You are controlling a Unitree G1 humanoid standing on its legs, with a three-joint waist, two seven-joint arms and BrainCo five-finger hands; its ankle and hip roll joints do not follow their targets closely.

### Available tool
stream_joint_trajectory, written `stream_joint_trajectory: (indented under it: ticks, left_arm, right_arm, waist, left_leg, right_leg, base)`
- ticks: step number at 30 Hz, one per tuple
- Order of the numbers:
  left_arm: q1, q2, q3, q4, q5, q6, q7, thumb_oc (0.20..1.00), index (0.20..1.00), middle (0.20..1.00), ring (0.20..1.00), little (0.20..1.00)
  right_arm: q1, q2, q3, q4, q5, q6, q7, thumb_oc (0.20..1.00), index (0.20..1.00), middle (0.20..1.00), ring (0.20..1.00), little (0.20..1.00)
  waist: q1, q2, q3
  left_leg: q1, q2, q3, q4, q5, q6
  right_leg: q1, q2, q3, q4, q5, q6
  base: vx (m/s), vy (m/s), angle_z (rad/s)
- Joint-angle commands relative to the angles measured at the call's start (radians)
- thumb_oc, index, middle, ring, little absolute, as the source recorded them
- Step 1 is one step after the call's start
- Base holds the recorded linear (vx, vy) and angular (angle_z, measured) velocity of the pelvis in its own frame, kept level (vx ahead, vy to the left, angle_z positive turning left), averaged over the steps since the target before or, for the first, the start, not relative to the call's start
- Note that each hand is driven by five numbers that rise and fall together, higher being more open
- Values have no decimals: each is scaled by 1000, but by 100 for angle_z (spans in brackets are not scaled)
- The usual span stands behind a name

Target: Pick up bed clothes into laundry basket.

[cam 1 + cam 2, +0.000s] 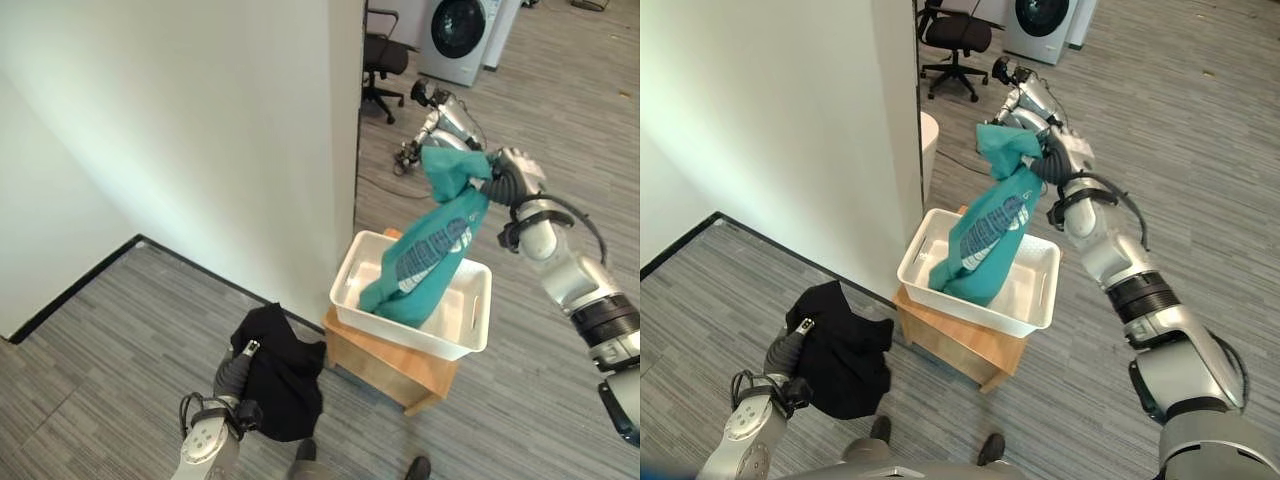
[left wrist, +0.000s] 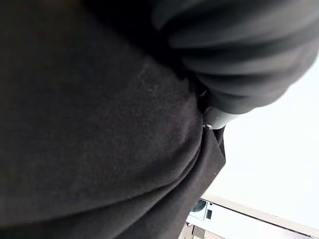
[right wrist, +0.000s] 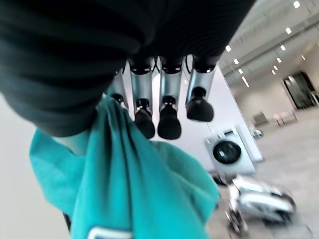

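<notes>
My right robot hand [image 1: 497,172] was raised at about two o'clock in the head views, its fingers [image 3: 168,117] curled into the top of a teal shirt [image 1: 428,250] and pinched on the cloth. The shirt hung down from that grip toward seven o'clock, its lower end resting inside a white basket [image 1: 472,330] at the middle of the scene. The basket sat on a small wooden stand [image 1: 385,368], which stood on the grey striped floor [image 1: 100,330] close to the corner of a white wall [image 1: 200,130]. My left robot hand [image 1: 790,352] was low at about seven o'clock, buried in a black garment [image 1: 845,360] that draped over and round it; I could not tell whether its fingers were curled or straight, because the dark cloth [image 2: 99,124] hid them. That black garment hung close beside the basket, to its eight o'clock side. Beyond my right arm, toward twelve o'clock, a black office chair [image 1: 958,40] stood near a washing machine [image 1: 1042,25], and another silver robot arm [image 1: 445,120] lay on the floor just behind the teal shirt.
</notes>
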Motion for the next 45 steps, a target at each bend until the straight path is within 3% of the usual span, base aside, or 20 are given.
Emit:
stream_joint_trajectory:
  ticks: [1,2,3,7,11,12,14,15,16,19,21,25,30,32,36,37,38,40,41,45]
  left_arm:
    - [-72,69,-32,-47,-42,-52,-15,200,200,200,200,200]
    - [-73,70,-31,-46,-42,-53,-15,200,200,200,200,200]
    - [-86,80,-43,-35,-53,-56,-17,200,200,200,200,200]
    - [-115,101,-41,-24,-57,-62,-16,200,200,200,200,200]
    - [-126,104,18,-50,-38,-87,17,200,200,200,200,200]
    - [-131,103,74,-70,-15,-101,39,200,200,200,200,200]
    - [-126,100,134,-108,18,-110,54,200,200,200,200,200]
    - [-124,102,131,-111,19,-109,54,200,200,200,200,200]
    - [-119,104,172,-166,41,-116,55,200,200,200,200,200]
    - [-126,109,181,-219,58,-118,46,200,200,200,200,200]
    - [-143,119,152,-295,83,-105,24,200,200,200,200,200]
    - [-156,105,108,-357,74,-94,1,200,200,200,200,200]
    - [-273,91,46,-394,143,-104,49,200,200,200,200,200]
    - [-386,100,52,-365,250,-108,128,200,200,200,200,200]
    - [-567,166,46,-238,399,-81,233,200,200,200,200,200]
    - [-714,247,21,-116,516,-38,304,200,200,200,200,200]
    - [-725,249,17,-107,517,-41,308,200,200,200,200,200]
    - [-885,358,-40,35,635,8,377,200,200,200,200,200]
    - [-894,360,-46,43,637,7,381,200,200,200,200,200]
    - [-1085,406,-166,259,738,57,431,200,200,200,200,200]
  right_arm:
    - [-103,30,57,168,-50,24,-30,200,200,200,200,200]
    - [-108,33,60,175,-50,21,-33,529,529,529,529,529]
    - [-137,65,65,275,-48,32,-45,1000,1000,1000,1000,1000]
    - [-215,61,99,365,-43,35,-41,1000,1000,1000,1000,1000]
    - [-224,-1,49,203,20,15,-62,1000,1000,1000,1000,1000]
    - [-174,-57,-21,-8,41,-11,-88,1000,1000,1000,1000,1000]
    - [-59,-138,-140,-199,42,-33,-105,1000,1000,1000,1000,1000]
    - [-43,-140,-151,-213,41,-30,-102,1000,1000,1000,1000,1000]
    - [55,-217,-270,-329,54,-53,-112,1000,1000,1000,1000,1000]
    - [141,-260,-358,-394,74,-68,-111,1000,1000,1000,1000,1000]
    - [277,-250,-472,-438,161,-84,-107,1000,1000,1000,1000,1000]
    - [340,-228,-496,-419,171,-84,-95,1000,1000,1000,1000,1000]
    - [481,-106,-528,-365,164,-84,-103,1000,1000,1000,1000,1000]
    - [610,-38,-508,-279,146,-74,-72,1000,1000,1000,1000,1000]
    - [700,-16,-467,-131,80,-53,-44,1000,1000,1000,1000,1000]
    - [723,-24,-420,18,34,-40,-45,1000,1000,1000,1000,1000]
    - [715,-21,-419,26,34,-44,-47,1000,1000,1000,1000,1000]
    - [705,-13,-329,355,-13,-7,-49,1000,1000,1000,1000,1000]
    - [696,-9,-326,367,-11,-12,-53,1000,1000,1000,1000,1000]
    - [761,61,-347,774,123,19,-13,1000,1000,1000,1000,1000]
  waist:
    - [52,-13,42]
    - [50,-14,40]
    - [64,-5,51]
    - [72,-1,55]
    - [68,2,50]
    - [51,3,43]
    - [31,4,30]
    - [33,3,28]
    - [11,7,14]
    - [-10,5,1]
    - [-36,14,-12]
    - [-58,22,-21]
    - [-115,41,-34]
    - [-162,49,-38]
    - [-200,51,-40]
    - [-225,60,-43]
    - [-224,56,-39]
    - [-239,61,-38]
    - [-239,59,-37]
    - [-276,65,-31]
  left_leg:
    - [0,43,76,6,-70,-60]
    - [-4,43,75,6,-69,-60]
    - [-32,45,67,6,-56,-68]
    - [-68,50,56,6,-40,-81]
    - [-64,56,54,6,-39,-84]
    - [-51,55,58,6,-43,-82]
    - [-34,53,61,6,-51,-80]
    - [-33,53,60,6,-52,-80]
    - [-10,58,67,6,-68,-80]
    - [0,53,73,6,-66,-75]
    - [25,53,90,6,-75,-68]
    - [47,50,109,6,-84,-62]
    - [95,45,153,6,-106,-46]
    - [112,41,175,6,-114,-41]
    - [121,37,196,6,-117,-36]
    - [131,36,210,6,-124,-37]
    - [127,34,210,6,-118,-36]
    - [120,30,217,6,-113,-38]
    - [119,30,217,6,-113,-38]
    - [107,22,216,6,-104,-44]
  right_leg:
    - [-5,-55,-18,15,-85,54]
    - [-8,-55,-18,15,-85,54]
    - [-30,-56,-25,15,-82,54]
    - [-51,-54,-36,15,-85,52]
    - [-33,-55,-45,15,-92,50]
    - [-17,-56,-44,15,-95,50]
    - [1,-58,-44,15,-99,51]
    - [2,-58,-45,15,-100,52]
    - [20,-59,-44,15,-107,56]
    - [21,-66,-40,15,-100,59]
    - [29,-70,-30,15,-98,65]
    - [36,-76,-20,15,-97,69]
    - [44,-77,16,15,-99,72]
    - [44,-76,28,15,-95,73]
    - [40,-75,45,15,-89,78]
    - [41,-73,55,15,-88,85]
    - [37,-75,55,15,-83,83]
    - [28,-78,59,15,-74,88]
    - [27,-78,58,15,-75,88]
    - [15,-81,59,15,-69,95]
  base:
    - [-57,-10,5]
    - [-126,-15,12]
    - [-90,-8,22]
    - [-56,-15,24]
    - [3,-6,10]
    - [62,5,3]
    - [53,11,15]
    - [65,12,15]
    - [39,8,5]
    - [16,12,7]
    - [12,27,-27]
    - [1,17,-29]
    - [21,29,-28]
    - [36,20,-29]
    - [44,10,-17]
    - [35,10,-22]
    - [31,12,-28]
    - [-16,-6,-18]
    - [7,-8,-13]
    - [44,4,-3]
